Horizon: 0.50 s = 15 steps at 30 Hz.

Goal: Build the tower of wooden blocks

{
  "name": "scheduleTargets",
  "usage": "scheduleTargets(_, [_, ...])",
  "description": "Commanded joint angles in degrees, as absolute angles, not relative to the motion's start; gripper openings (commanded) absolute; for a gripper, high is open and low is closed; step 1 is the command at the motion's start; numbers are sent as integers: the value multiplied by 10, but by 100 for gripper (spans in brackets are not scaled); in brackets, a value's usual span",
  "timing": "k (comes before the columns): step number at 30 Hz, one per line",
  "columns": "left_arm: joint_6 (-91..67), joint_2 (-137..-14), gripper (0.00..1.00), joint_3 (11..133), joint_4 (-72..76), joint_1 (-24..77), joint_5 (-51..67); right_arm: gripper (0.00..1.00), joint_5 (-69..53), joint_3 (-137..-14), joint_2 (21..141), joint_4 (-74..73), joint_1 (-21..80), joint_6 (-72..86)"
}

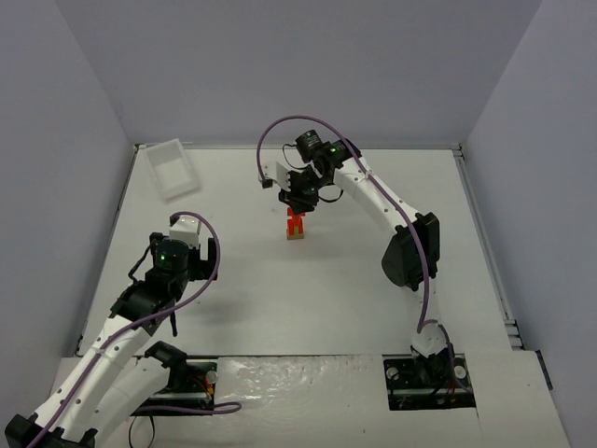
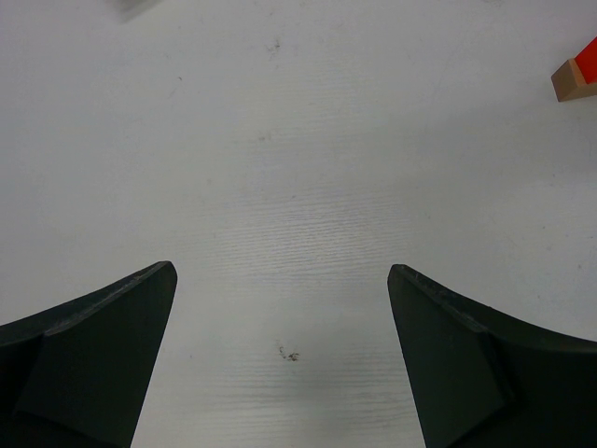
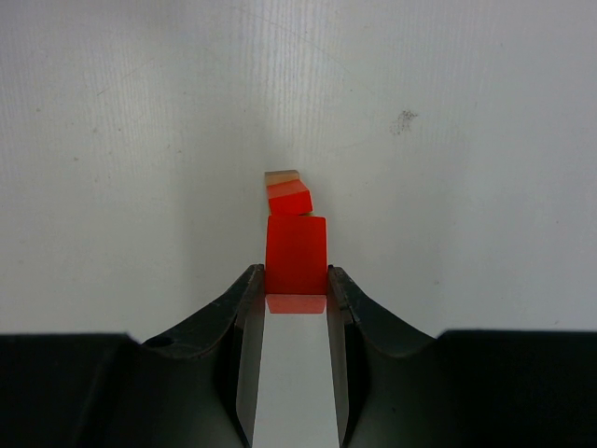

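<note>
Currently: 1 red block (image 3: pixel 297 254), probably light, rigid, slick-sided, clamped by flat faces in right gripper (image 3: pixel 297 285) over tippy-looking tower (image 1: pixel 296 227); left gripper (image 2: pixel 280 308) spread, empty.

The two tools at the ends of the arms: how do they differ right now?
The left tool is spread wide with nothing between its fingers; the right tool is pinched narrow on a red block. The left tool looks down on bare table; the right tool is over the wood block tower. Both have two dark fingers and point down at the table.
</note>
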<state>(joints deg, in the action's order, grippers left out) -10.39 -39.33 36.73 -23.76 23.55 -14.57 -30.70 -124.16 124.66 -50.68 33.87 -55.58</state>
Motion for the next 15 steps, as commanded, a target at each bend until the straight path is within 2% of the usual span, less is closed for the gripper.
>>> scheduleTargets(1, [-91,-397,96,374,-209,233,-144,0,-308,-1243,1245,-510,343,-558])
scheduleTargets(15, [-90,-397,96,373,-209,233,-144,0,-301,-1263,1246,-510,348,-556])
